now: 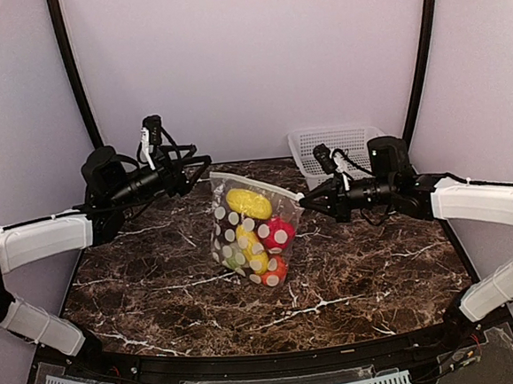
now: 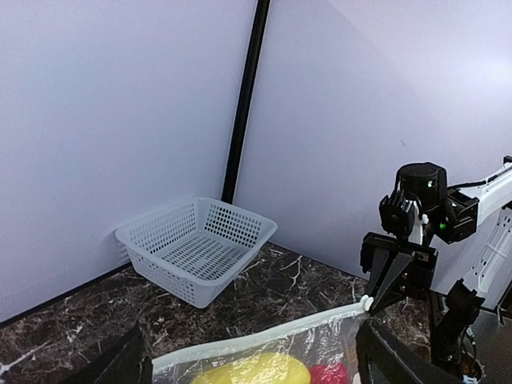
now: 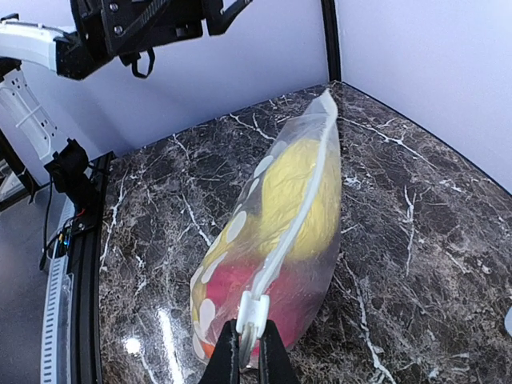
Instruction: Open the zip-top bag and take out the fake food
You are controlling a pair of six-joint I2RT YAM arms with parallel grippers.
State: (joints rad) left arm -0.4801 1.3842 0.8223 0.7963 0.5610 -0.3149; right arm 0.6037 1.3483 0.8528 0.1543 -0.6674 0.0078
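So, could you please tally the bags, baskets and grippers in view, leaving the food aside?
bag: 1
basket: 1
grippers: 2 (left gripper, right gripper)
Total: 4

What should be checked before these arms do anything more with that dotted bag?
1. Grip on the zip: the right gripper is shut on the white slider. Ok.
2. Hold on the other end: the left gripper has its fingers wide apart short of the zip-top bag. Not ok.
3. Opening: the seal looks closed along its length. Not ok.
4. Contents: the fake food is inside the bag. Ok.
5. Clearance: the basket stands in the far corner, apart from the bag. Ok.
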